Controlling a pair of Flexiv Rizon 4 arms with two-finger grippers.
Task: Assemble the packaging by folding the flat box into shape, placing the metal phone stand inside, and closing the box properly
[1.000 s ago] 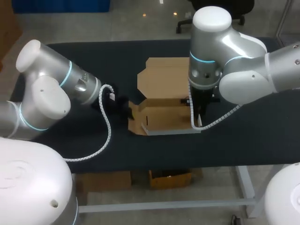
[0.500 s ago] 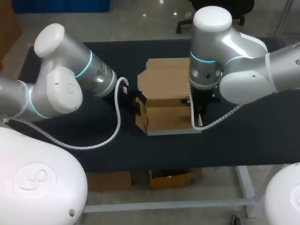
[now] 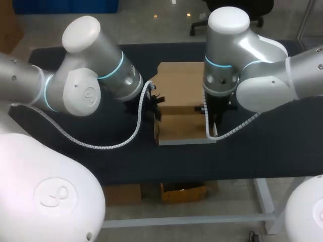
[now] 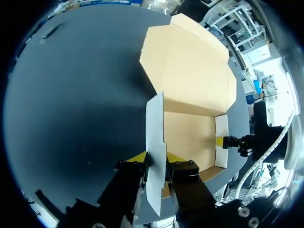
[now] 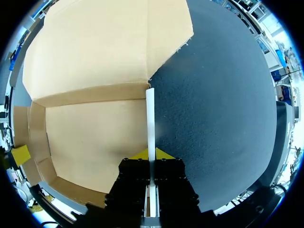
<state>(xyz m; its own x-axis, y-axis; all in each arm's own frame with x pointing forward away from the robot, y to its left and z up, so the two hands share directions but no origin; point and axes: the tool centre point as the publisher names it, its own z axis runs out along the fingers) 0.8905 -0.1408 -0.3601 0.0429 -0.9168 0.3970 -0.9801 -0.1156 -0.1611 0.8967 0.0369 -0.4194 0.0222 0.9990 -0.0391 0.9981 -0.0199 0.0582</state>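
Head view — the box (image 3: 181, 126) is seen with its long axis running arm to arm, the left gripper (image 3: 157, 112) at one end and the right gripper (image 3: 214, 126) at the other.

Left wrist view: the left end wall (image 4: 154, 137) stands upright between slightly open fingers.

Right wrist view — the right end wall (image 5: 150, 114) is clamped. The lid (image 5: 104, 42) lies flat beyond, unfolded.

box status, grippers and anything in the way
Left gripper opening around box left wall, right gripper shut on right wall. Lid open, flat behind. Phone stand not in view.

box (image 4: 187, 137) open above, side flaps (image 4: 154, 142) upright — blocking
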